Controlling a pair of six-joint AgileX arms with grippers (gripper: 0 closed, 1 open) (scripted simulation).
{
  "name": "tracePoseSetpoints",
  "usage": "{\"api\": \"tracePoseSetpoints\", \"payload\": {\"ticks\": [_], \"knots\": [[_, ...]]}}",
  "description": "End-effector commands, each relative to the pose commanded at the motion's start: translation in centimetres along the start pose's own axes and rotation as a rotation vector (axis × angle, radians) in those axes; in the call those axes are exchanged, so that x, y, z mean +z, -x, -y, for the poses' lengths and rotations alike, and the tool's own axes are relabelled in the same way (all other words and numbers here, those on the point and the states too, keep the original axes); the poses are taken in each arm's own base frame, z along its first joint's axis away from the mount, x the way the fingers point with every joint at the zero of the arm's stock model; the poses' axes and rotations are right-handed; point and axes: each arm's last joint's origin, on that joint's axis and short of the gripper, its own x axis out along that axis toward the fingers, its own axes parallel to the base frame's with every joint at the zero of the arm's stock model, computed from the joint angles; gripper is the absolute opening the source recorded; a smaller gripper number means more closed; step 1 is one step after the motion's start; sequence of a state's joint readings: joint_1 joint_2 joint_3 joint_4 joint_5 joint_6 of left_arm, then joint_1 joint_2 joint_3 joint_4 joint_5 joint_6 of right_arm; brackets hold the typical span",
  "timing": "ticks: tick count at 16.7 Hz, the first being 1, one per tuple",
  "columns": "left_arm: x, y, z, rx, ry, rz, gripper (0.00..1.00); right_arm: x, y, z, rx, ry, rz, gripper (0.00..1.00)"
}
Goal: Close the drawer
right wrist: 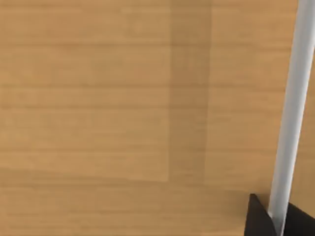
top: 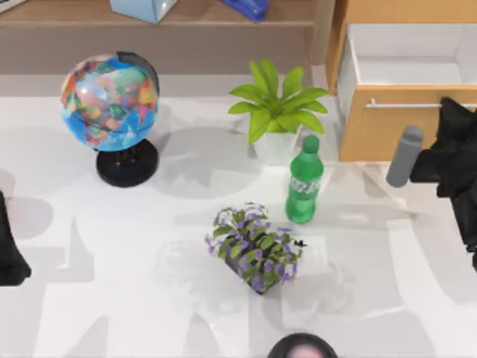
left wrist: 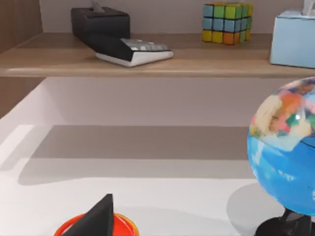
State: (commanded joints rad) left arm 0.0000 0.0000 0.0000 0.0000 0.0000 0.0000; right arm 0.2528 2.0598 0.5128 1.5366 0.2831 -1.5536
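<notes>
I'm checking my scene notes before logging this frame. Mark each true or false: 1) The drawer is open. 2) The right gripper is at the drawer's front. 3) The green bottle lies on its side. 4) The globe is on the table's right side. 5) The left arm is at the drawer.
1) The drawer is open: true; its white inside shows from above.
2) The right gripper is at the drawer's front: true; the silver handle runs between its fingertips.
3) False: the green bottle stands upright near the leafy plant.
4) False: the globe is on the left side.
5) False: the left arm sits at the table's left edge.
</notes>
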Motion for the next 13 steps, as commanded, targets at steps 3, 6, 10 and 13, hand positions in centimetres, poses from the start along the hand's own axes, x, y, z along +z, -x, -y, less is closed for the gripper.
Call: {"api": "tracePoseSetpoints", "payload": {"ticks": [3, 6, 10, 13], "knots": [[0.0, 0.0, 0.0, 0.000, 0.000, 0.000, 1.00, -0.1, -1.1, 0.1, 0.000, 0.000, -0.002, 0.00], [0.0, 0.0, 0.0, 0.000, 0.000, 0.000, 1.00, 0.0, -1.0, 0.1, 0.002, -0.003, 0.001, 0.00], [0.0, 0.0, 0.0, 0.000, 0.000, 0.000, 1.00, 0.2, -2.4, 0.2, -0.005, -0.003, 0.004, 0.00], [0.0, 0.0, 0.0, 0.000, 0.000, 0.000, 1.00, 0.2, -4.5, 0.1, -0.001, -0.002, 0.005, 0.00]]}}
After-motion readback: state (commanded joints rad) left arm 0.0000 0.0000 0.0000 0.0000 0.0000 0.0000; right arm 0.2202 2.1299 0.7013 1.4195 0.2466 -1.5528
